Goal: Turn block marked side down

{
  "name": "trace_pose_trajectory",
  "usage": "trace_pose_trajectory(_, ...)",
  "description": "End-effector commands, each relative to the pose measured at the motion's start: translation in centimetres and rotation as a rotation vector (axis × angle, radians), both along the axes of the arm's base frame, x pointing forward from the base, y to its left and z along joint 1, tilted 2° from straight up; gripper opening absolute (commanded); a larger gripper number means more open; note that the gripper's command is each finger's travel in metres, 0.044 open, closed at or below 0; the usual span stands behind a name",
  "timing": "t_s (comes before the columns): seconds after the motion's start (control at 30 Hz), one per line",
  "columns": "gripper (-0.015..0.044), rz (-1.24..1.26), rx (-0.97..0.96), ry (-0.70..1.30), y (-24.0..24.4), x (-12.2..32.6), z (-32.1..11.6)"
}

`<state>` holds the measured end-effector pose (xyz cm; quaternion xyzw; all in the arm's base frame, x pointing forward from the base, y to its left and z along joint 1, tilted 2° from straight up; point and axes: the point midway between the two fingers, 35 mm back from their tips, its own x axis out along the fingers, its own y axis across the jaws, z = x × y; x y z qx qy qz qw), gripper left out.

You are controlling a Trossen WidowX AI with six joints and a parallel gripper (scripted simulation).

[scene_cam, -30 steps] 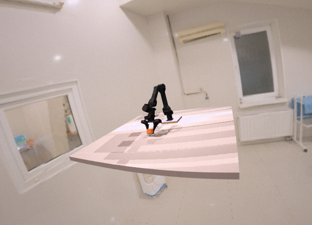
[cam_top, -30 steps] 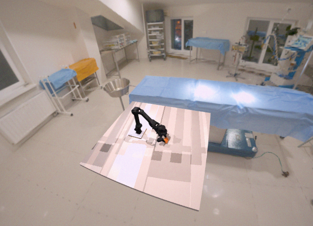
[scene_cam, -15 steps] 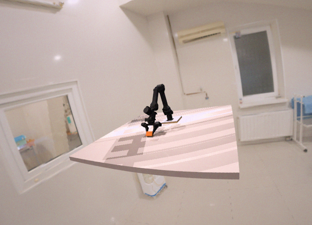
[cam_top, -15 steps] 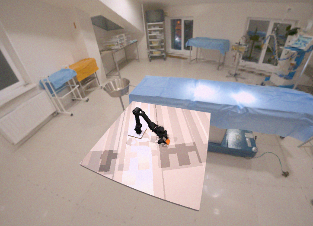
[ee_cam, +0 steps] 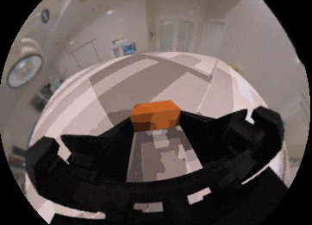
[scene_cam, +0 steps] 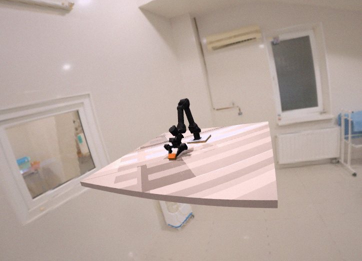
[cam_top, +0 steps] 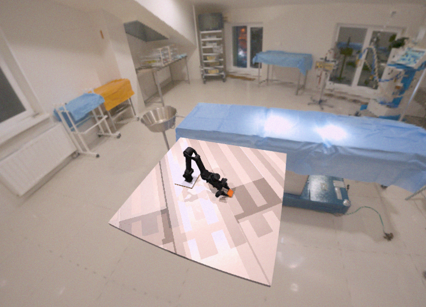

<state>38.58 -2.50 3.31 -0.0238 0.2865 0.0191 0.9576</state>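
Note:
The orange block (cam_top: 230, 193) (scene_cam: 172, 156) (ee_cam: 156, 115) is held between the two fingertips of my gripper (cam_top: 227, 192) (scene_cam: 173, 155) (ee_cam: 155, 115), which is shut on it. In the wrist view the block spans the space between the fingers, with its long side running across. The gripper reaches forward and down at a slant, low over the table (cam_top: 192, 241) (scene_cam: 234, 190) (ee_cam: 172, 91). Whether the block touches the table cannot be told. No marked side can be made out on the faces that show.
The arm's base plate (cam_top: 186, 184) (scene_cam: 208, 138) lies on the table behind the gripper. A blue-draped operating table (cam_top: 237, 121) stands beyond the table's far edge. A steel basin (cam_top: 159, 119) on a stand is at the far left of it.

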Motion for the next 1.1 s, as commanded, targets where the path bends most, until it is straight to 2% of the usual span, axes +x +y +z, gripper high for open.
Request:
trace_pose_trajectory(0.0,0.0000,0.002,0.008,-0.020,0.1,-0.7,-1.0)
trace_pose_trajectory(0.5,0.0000,0.015,0.012,-0.218,0.3,-2.6,-0.6)
trace_pose_trajectory(1.07,0.0000,0.016,0.013,-0.235,0.3,-2.7,-0.2)
